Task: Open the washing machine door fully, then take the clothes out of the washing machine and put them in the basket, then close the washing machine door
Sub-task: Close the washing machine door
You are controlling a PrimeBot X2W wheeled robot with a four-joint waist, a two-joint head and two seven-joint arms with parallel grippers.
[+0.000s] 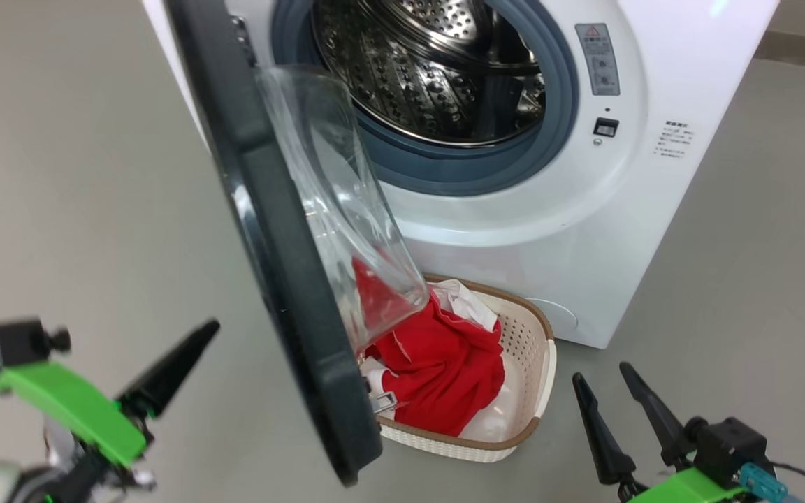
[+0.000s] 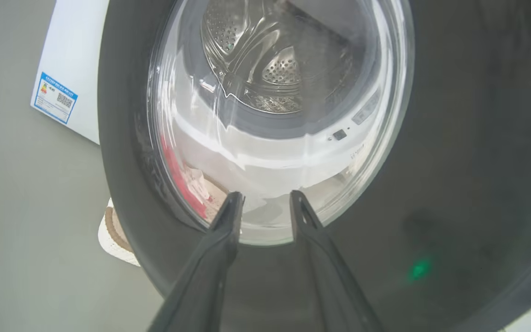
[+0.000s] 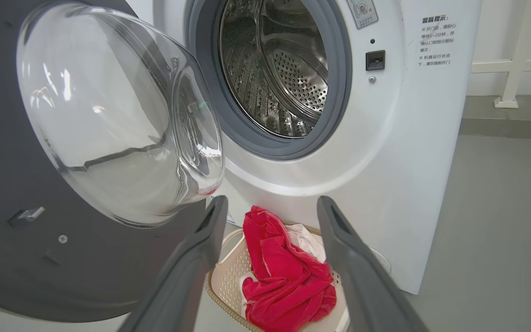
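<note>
— Status?
— I see the soft red-and-white clothes [image 1: 444, 363] lying in the cream perforated plastic basket [image 1: 528, 335], before the white washing machine [image 1: 654, 209], beside its swung-open black-rimmed glass door [image 1: 284, 279] (blue side label [image 2: 55, 97] too small to read).
— Grippers?
— My left gripper [image 2: 265, 203] and right gripper [image 3: 270, 207] both spread, empty.

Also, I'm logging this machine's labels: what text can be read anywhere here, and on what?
"温馨提示:" heads the notice on the washing machine front; its smaller lines are too small to read reliably.
Too small to read: grey warning sticker beside the drum opening.
Too blurred: blue label on its side.
</note>
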